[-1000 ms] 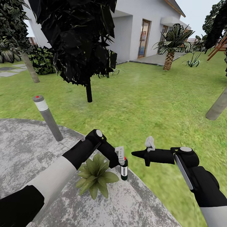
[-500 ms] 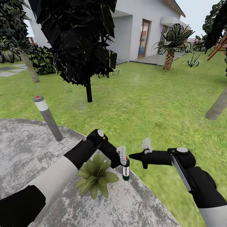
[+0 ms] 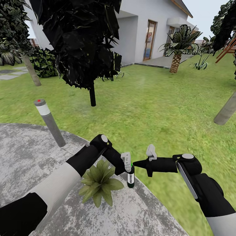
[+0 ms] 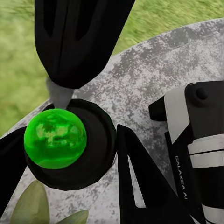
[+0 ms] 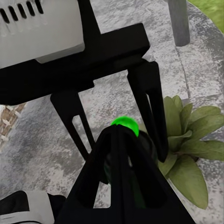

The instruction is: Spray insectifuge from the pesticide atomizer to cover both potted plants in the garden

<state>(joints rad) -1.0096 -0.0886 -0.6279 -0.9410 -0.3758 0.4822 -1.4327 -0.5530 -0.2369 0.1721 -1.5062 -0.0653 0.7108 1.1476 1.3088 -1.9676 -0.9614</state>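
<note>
At the near edge of the round mottled-grey paved patio [image 3: 29, 154], beside the green lawn [image 3: 157, 105], the task looks about half begun. Leftmost stands a tall grey bollard lamp with a red dot [image 3: 49, 123], untouched and no part of the job. Next, the black left gripper [image 3: 126, 167] is clenched on the small dark green-black pesticide atomizer with a white label [image 3: 130, 177], its fingers either side of the bottle in the left wrist view; a bright green ball [image 4: 55, 138] glows at the bottle's top. The atomizer hangs upright just beside a small potted plant with a rosette of pointed green leaves [image 3: 98, 183] on the paving. Rightmost, the black right gripper [image 3: 139, 163] points its closed tips at the spray head, nearly touching it. So pickup seems done; no spray mist is visible, and both plants probably remain to be covered, the second one somewhere else.
</note>
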